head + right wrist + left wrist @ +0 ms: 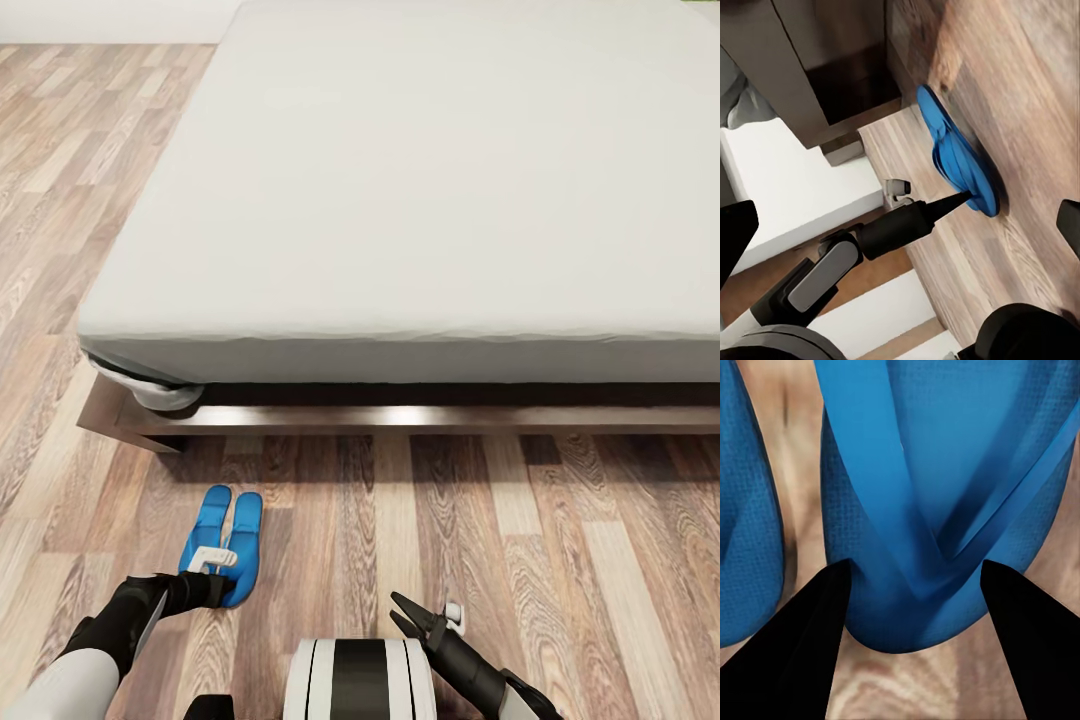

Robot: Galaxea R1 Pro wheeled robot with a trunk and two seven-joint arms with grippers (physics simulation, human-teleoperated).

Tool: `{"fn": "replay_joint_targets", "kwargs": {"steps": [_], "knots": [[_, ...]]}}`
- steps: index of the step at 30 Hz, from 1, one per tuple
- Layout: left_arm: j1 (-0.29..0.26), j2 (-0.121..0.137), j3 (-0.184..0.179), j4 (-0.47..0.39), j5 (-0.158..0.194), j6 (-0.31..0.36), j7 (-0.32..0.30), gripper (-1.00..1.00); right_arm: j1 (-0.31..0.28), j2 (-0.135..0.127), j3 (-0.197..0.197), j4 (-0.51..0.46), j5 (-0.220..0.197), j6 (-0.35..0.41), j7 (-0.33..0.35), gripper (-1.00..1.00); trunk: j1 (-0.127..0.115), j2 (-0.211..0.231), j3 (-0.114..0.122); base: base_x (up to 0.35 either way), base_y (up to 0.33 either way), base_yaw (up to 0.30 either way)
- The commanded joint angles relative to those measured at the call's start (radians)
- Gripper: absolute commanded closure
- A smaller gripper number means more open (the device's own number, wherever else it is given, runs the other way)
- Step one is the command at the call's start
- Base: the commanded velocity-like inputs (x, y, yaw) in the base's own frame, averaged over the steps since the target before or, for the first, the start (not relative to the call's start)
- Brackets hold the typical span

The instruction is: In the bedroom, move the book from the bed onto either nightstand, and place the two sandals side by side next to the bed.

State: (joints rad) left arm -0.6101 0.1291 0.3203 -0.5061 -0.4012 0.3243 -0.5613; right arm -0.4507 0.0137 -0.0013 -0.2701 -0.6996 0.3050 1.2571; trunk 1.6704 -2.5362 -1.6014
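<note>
Left pincer (222, 572) is straddling, jaws apart, one of two bright-blue flip-flop sandals (226, 541) lying side by side on the wood-plank floor (560, 540) — right pincer (404, 612) is hanging open, empty.

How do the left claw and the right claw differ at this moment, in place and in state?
The left claw is low over the blue sandals, its open fingers straddling the end of one sandal; the right claw hangs apart over bare wood floor, with nothing between its fingers. The left claw is near the bed's corner; the right is nearer its middle. Both are open and dark.
</note>
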Motion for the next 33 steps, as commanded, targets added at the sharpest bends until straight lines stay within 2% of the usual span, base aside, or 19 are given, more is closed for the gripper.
{"fn": "replay_joint_targets", "kwargs": {"steps": [1, 12, 33], "knots": [[0.0, -0.001, 0.008, -0.002, -0.007, 0.006, -0.006, 1.0, 0.0, 0.0, 0.0, 0.0, -0.005, 0.01, 0.002, -1.0, 0.0, 0.0, -0.001, 0.0, 0.0, 0.0], [0.0, 0.013, 0.009, -0.002, -0.006, 0.005, -0.006, 1.0, 0.0, 0.0, 0.0, 0.0, -0.005, 0.01, 0.002, -1.0, 0.0, 0.0, -0.001, 0.0, 0.0, 0.0], [0.0, 0.011, 0.009, -0.002, -0.005, -0.004, -0.006, 1.0, 0.0, 0.0, 0.0, 0.0, -0.005, 0.011, 0.002, -1.0, 0.0, 0.0, -0.001, 0.0, 0.0, 0.0]]}}
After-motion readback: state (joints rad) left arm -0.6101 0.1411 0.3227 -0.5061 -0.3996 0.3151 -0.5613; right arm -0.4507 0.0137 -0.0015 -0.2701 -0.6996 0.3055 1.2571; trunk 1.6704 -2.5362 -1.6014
